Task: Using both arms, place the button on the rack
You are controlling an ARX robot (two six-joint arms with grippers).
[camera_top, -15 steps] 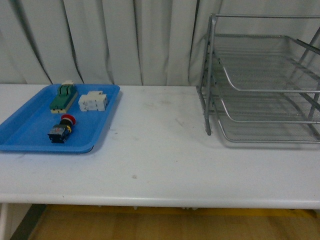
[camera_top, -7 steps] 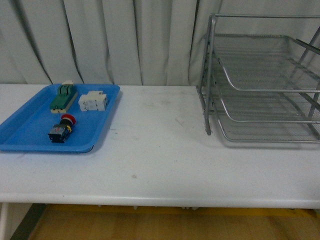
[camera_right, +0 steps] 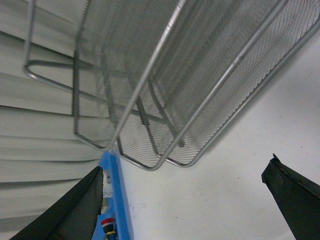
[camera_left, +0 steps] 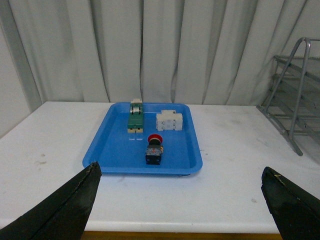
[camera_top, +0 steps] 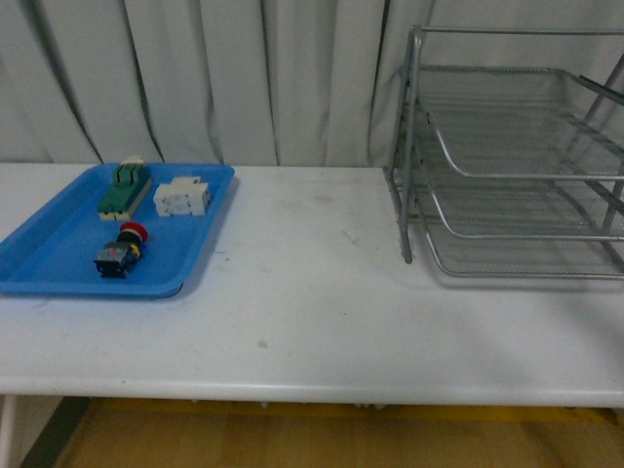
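The button [camera_top: 121,252] lies on its side in the left middle of the front view, on the floor of a flat blue plastic tray [camera_top: 58,234], with its red cap toward the back and its dark body toward the tray's near rim. Behind it in the same tray sit a green-and-cream block [camera_top: 123,188] and, just to the right of that, a white blocky part [camera_top: 181,198]; both are near the button but apart from it. The tray rests on a white table [camera_top: 312,292] with a few small dark marks, and a pale pleated curtain [camera_top: 244,78] hangs behind. The rack [camera_top: 507,166], a silver three-tier wire-mesh letter tray, stands at the right of the frame, well apart from the tray, with tabletop between them. In the left wrist view, the left gripper [camera_left: 180,170] faces the tray's near rim, its jaws spread wide and holding nothing; the button [camera_left: 154,150] lies beyond it. In the right wrist view, the right gripper [camera_right: 185,167] is likewise wide open and holds nothing, close to the rack's mesh trays [camera_right: 165,90].
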